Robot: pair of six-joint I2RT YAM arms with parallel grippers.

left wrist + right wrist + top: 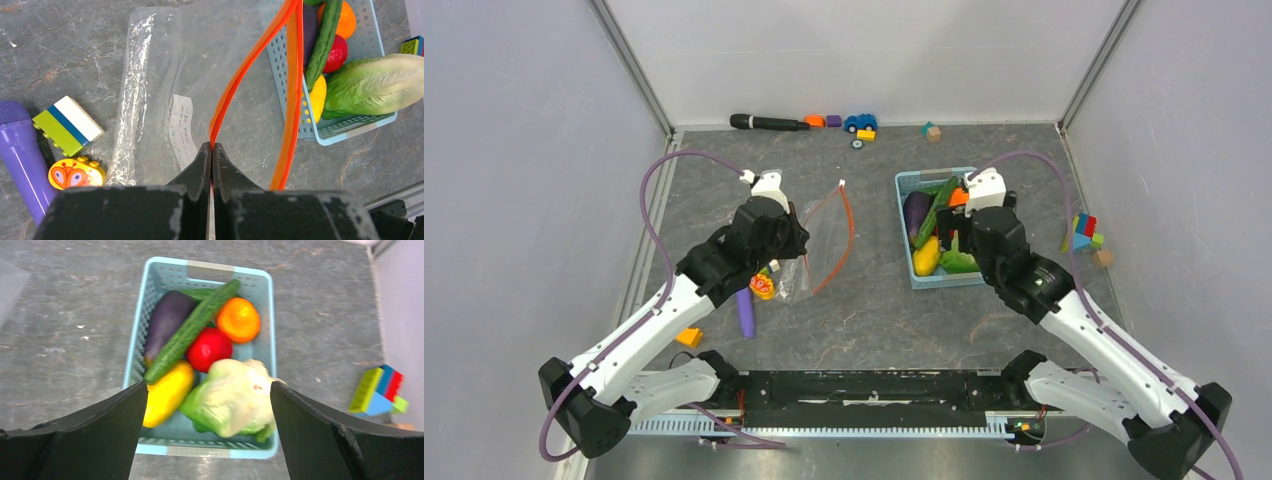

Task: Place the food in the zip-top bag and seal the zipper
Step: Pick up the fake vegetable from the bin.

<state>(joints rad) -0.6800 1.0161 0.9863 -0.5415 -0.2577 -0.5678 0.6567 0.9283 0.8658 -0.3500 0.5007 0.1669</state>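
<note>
Fingers (197,170) of the left gripper (211,147) are pinched on the thin zipper (240,75); the right gripper (207,385) is spread wide. The cabbage (235,395), likely light, is best grabbed midway.

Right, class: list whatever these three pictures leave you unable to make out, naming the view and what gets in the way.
- Left wrist view: writing on the label is too small and faint to read.
- Top view: the zip-top bag edge nearest the left gripper is hidden under that arm.
- Right wrist view: the basket floor is covered by food; the cabbage is blurred.
</note>
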